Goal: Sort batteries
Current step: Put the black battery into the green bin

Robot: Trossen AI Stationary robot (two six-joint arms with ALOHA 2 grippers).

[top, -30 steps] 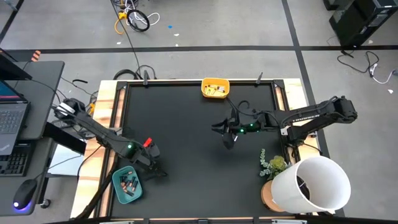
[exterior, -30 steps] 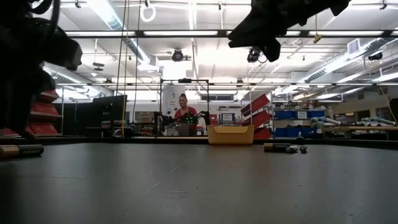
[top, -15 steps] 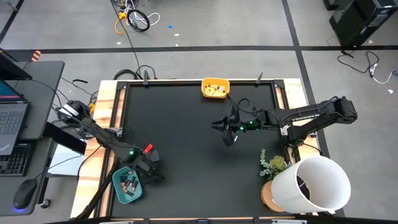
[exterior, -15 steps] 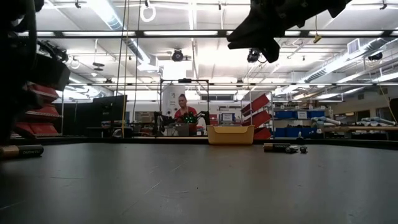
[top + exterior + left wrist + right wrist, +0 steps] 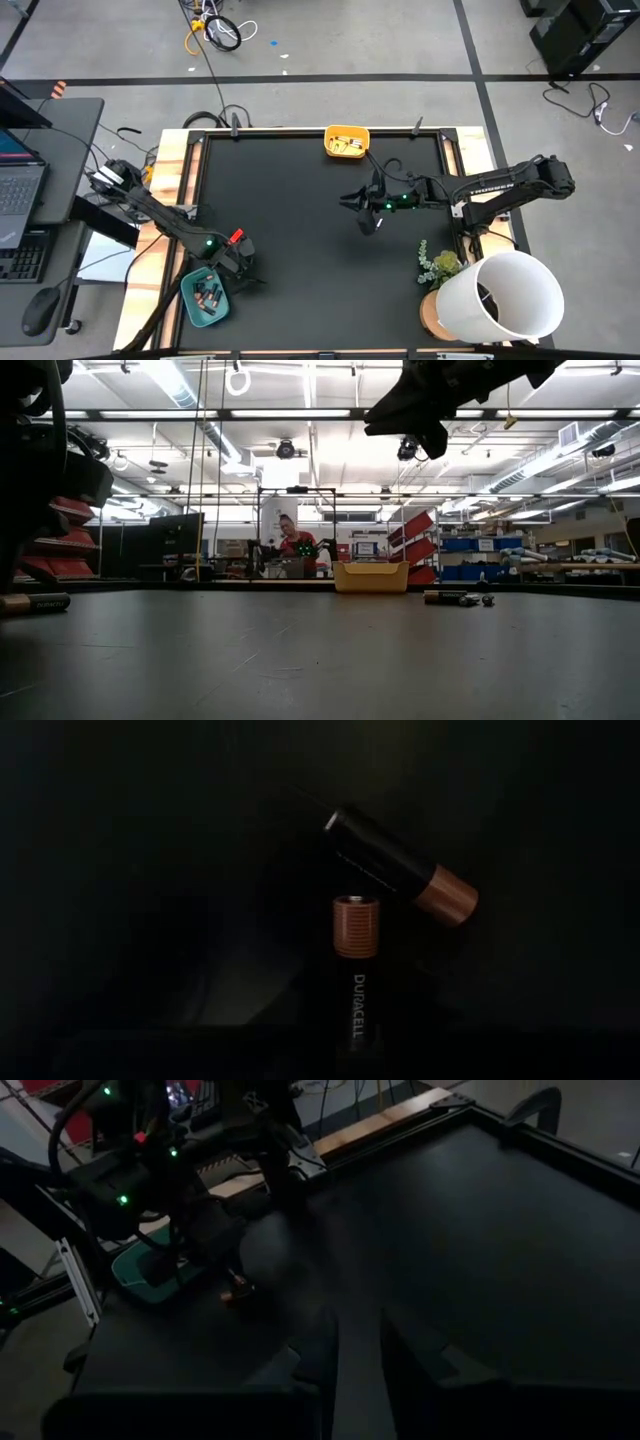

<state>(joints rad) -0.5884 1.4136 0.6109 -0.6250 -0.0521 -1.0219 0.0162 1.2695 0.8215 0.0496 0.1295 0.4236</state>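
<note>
Black table (image 5: 300, 220); L hand (image 5: 243, 272) grips copper-black battery (image 5: 357, 970).

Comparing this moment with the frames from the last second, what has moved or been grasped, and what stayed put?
The left gripper has shifted slightly toward the teal tray at the table's near-left corner and come down over two copper-and-black batteries. Its fingers have closed in, but whether a battery is gripped cannot be told. The right gripper, the yellow tray and the white bucket stayed as they were.

Copper-and-black batteries (image 5: 357, 975) — a yellow bin (image 5: 346, 141), a teal tray (image 5: 189, 300), black tabletop (image 5: 300, 220).
</note>
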